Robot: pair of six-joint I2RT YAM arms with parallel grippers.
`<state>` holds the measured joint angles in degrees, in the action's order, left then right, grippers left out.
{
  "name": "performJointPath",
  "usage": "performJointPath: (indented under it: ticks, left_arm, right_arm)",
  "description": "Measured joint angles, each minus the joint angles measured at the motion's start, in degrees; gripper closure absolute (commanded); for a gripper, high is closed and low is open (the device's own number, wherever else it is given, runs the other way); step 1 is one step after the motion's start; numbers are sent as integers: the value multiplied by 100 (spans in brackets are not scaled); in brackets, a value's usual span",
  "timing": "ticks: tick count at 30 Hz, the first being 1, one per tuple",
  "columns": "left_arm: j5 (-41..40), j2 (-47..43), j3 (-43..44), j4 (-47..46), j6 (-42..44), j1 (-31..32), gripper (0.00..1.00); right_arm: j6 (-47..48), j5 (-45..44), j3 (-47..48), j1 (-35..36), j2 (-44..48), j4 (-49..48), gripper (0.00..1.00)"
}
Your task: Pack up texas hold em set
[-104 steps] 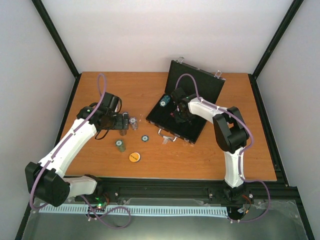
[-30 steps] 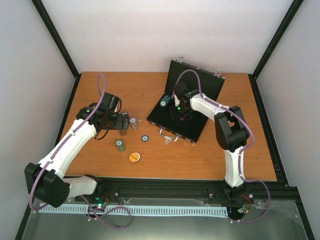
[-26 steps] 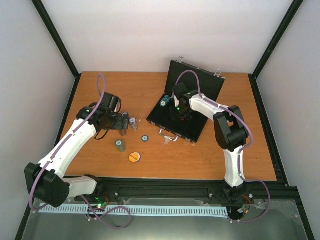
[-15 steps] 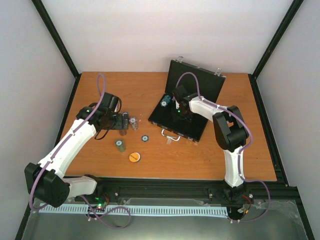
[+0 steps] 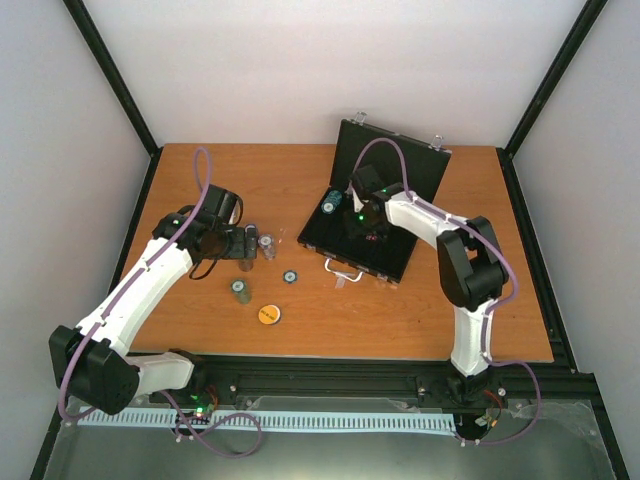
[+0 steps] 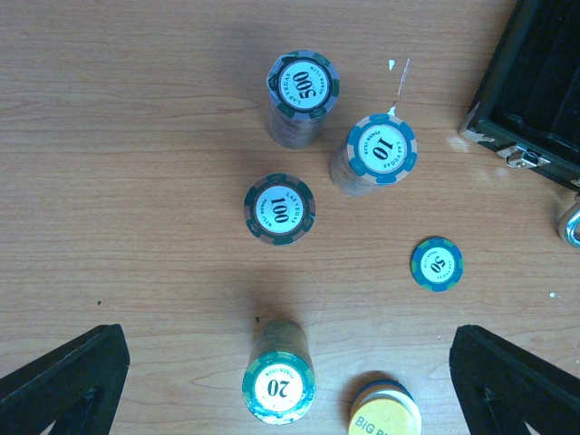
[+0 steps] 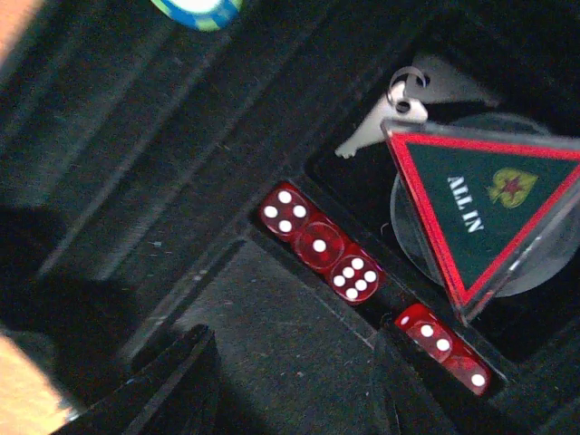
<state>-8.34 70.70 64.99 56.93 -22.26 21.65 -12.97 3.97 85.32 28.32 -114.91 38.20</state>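
Status mid-pack: nothing pinched on either side

Left hand [image 6: 287, 337]: fingers [image 6: 63, 385] spread wide, well above the tabletop [image 6: 118, 181], gripping nothing. Between the two fingers, upright, stack marked 20 [image 6: 278, 385]. Just right of it, orange disc [image 6: 385, 419], cut by the frame edge. Farther out, stack marked 100 [image 6: 279, 208]. Past that, stack marked 10 [image 6: 379, 154] and stack marked 500 [image 6: 303, 95], near each other, not touching. Single chip marked 50 [image 6: 436, 264] flat on the wood, off toward the case [image 6: 535, 82]. Silver clasp [image 6: 521, 159] on the case's front wall.

Right hand [image 7: 290, 381]: down inside the open case, fingers [image 7: 177, 376] apart, nothing held, only black lining between them. Just past the fingertips, three red dice [image 7: 319, 243] in a row, touching one another. Two more dice [image 7: 444, 349] farther along the same line, a small gap from the three. Beyond the dice, red-black triangle [image 7: 480, 204] lettered ALL IN, lying over a clear disc [image 7: 530, 263]. Silver key [image 7: 385, 118] beside the triangle's corner. Blue-green chip [image 7: 198, 7] at the top edge, mostly out of frame.

Top view: case on the far right part of the tabletop, lid [image 5: 395, 165] raised, handle [image 5: 343, 272] toward the near side. Loose stacks and orange disc left of the case, well apart from it.
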Motion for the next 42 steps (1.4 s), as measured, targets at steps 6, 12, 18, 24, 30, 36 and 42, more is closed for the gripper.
performJointPath:
  ticks: [6,12,18,24,30,36,42]
  left_arm:
    - [2,0,0,-4,-2,0,0]
    - [4,0,0,-13,-2,0,0]
    - [4,0,0,-11,-2,0,0]
    - [4,7,0,-13,0,0,0]
    - [2,9,0,-13,0,0,0]
    - [2,9,0,-15,0,0,0]
    - [2,9,0,-15,2,0,0]
  right_arm:
    - [31,-9,184,-4,358,57,51]
    - [26,-413,240,-4,297,334,50]
    - [7,-745,223,-4,105,568,50]
    - [7,-826,195,-4,-35,647,50]
    - [2,-769,173,-7,-173,658,50]
    - [-15,-673,118,-7,-184,658,50]
    - [-17,-684,120,26,-142,680,35]
